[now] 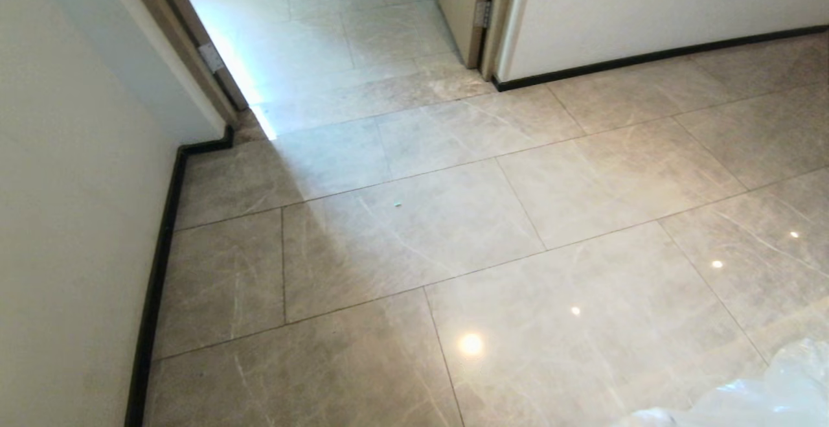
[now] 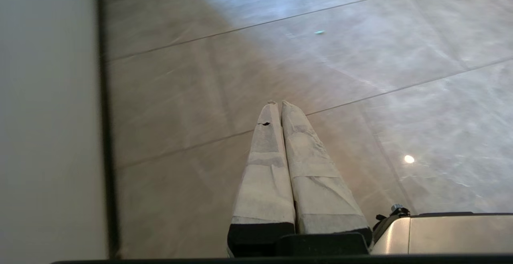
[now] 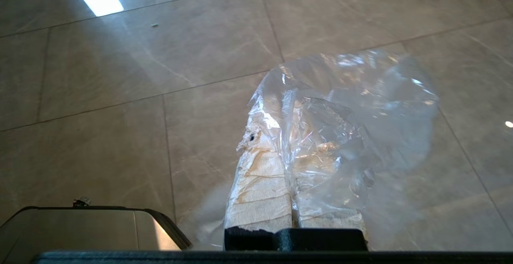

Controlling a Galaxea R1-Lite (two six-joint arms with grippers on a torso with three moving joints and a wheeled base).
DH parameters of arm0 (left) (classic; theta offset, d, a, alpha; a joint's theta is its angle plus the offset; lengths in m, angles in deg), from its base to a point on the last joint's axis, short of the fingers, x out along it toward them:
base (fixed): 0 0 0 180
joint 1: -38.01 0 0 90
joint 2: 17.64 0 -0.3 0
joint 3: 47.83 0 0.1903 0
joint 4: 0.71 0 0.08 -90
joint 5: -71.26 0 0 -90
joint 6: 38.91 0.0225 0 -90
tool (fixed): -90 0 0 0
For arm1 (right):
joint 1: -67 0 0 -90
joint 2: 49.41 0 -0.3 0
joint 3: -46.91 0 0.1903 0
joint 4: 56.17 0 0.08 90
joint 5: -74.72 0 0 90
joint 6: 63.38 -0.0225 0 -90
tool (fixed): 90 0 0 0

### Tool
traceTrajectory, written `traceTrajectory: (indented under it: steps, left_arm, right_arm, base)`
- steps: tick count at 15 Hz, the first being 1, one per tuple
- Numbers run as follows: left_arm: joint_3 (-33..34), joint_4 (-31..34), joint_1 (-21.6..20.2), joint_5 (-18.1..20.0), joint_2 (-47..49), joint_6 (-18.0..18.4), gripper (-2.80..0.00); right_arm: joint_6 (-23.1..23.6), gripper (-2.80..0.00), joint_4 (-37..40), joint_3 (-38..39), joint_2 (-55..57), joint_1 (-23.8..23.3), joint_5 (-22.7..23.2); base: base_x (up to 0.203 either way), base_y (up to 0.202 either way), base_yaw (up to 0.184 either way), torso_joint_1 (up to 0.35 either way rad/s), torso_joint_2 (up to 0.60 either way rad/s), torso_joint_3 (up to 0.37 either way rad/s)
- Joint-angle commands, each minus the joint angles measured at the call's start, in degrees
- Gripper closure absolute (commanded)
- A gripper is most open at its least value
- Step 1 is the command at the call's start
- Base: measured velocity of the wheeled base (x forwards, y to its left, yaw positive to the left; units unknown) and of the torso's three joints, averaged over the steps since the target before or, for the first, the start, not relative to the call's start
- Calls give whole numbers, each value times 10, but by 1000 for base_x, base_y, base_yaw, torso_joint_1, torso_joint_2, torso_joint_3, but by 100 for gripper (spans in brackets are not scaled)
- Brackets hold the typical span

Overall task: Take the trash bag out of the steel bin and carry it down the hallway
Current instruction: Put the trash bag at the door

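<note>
Carrying phase: right gripper [image 3: 286, 136] clamped on trash bag [image 3: 344, 107], bag edge showing lower right of head frame. Left gripper [image 2: 279, 104] closed, empty, parked. Steel bin not visible. Next, probably: drive across hallway [image 1: 453, 219] tiles toward open doorway [image 1: 324, 32], upper left, grip kept tight.

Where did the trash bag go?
The trash bag is pinched in the right gripper, hanging over the hallway floor; the head view shows its edge at the lower right corner.
</note>
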Motion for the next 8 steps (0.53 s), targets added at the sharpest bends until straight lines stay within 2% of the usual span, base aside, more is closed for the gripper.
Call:
traceTrajectory:
  steps: [1, 8]
  left_arm:
    - [0, 0, 0, 0, 0, 0, 0]
    - [0, 0, 0, 0, 0, 0, 0]
  right_arm:
    - [0, 0, 0, 0, 1, 0, 0]
    - [2, 0, 1, 0, 1, 0, 0]
  base:
    - [0, -7, 169, 2, 2, 7]
    - [0, -8, 172, 3, 2, 2]
